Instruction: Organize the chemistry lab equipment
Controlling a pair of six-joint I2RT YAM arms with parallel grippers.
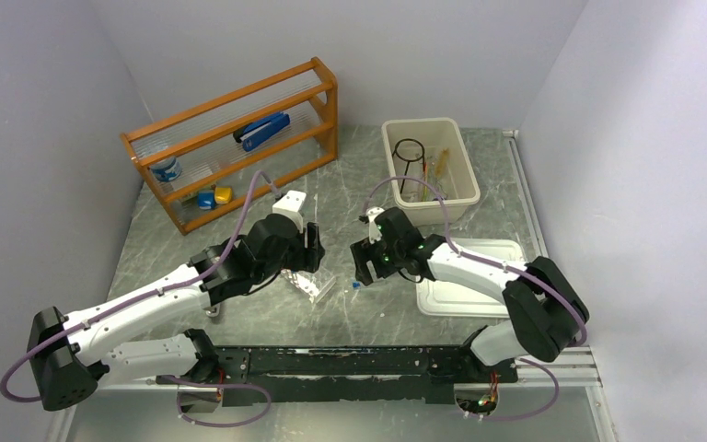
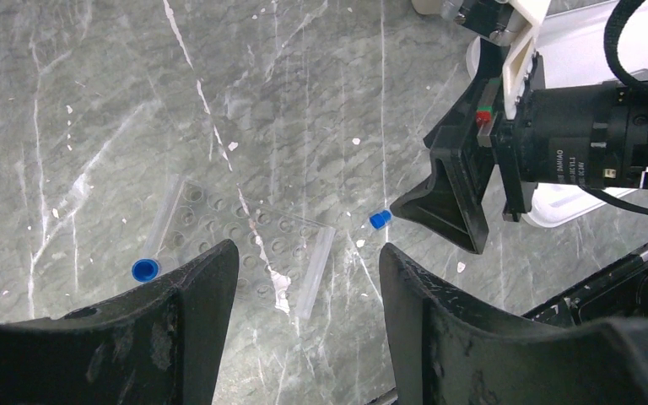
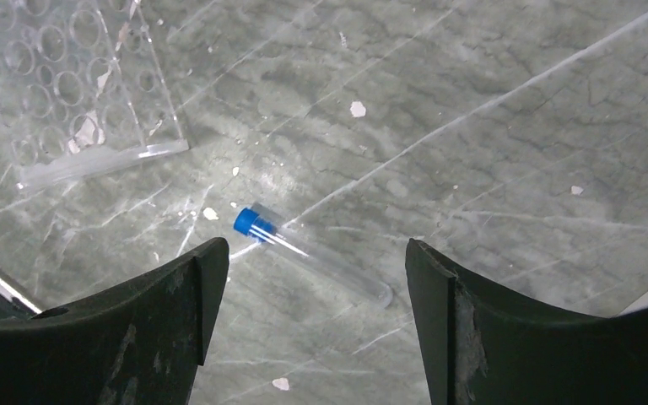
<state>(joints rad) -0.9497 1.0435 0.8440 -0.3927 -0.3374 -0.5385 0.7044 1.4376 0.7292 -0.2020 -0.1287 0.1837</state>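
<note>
One tube [image 3: 321, 261] unracked, lying by rack [image 2: 253, 245]; another in rack; ring stand [image 1: 409, 152] in bin [image 1: 421, 122]. L gripper [image 2: 304, 278], R gripper [image 3: 310, 253]: fingers open, empty.

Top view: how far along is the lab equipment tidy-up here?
Done: black wire ring stand sits in the bin. In hand: nothing; the open right gripper hovers over a blue-capped tube. Left: that tube and the rack, with another tube in it, all on the table.
</note>
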